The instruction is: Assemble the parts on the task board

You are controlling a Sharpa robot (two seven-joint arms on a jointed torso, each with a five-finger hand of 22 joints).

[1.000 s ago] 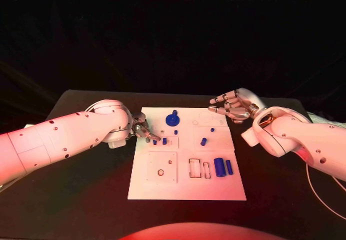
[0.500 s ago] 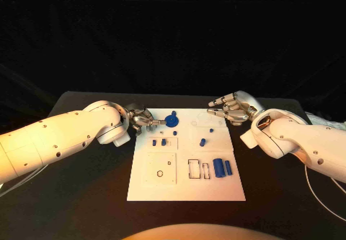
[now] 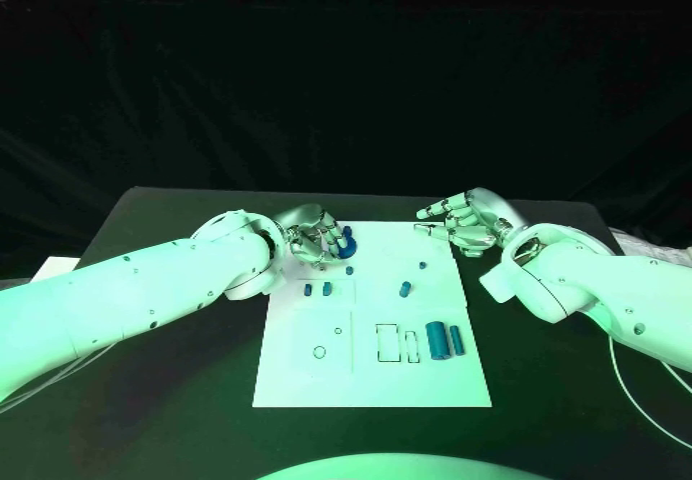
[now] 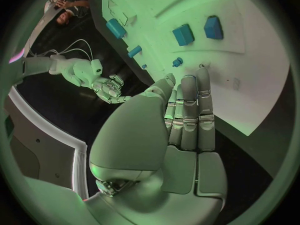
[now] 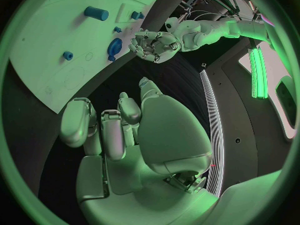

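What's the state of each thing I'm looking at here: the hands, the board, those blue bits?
left robot hand: above the board's far left corner, beside the round blue part, holding nothing visible
right robot hand: fingers curled, empty
task board: flat on table
round blue part: on board

The left arm [image 3: 159, 290] reached in on a slant, its wrist turned so the left hand [image 3: 320, 243] pointed toward the middle. In the right wrist view that hand [image 5: 152, 45] showed its palm with the fingers curled loosely and apart, and nothing could be seen in it. The right arm [image 3: 606, 290] came in from the other side, bent at the wrist. The right hand [image 3: 464, 220] hung with fingers [image 5: 103, 127] curled partway in, spaced apart, holding nothing.
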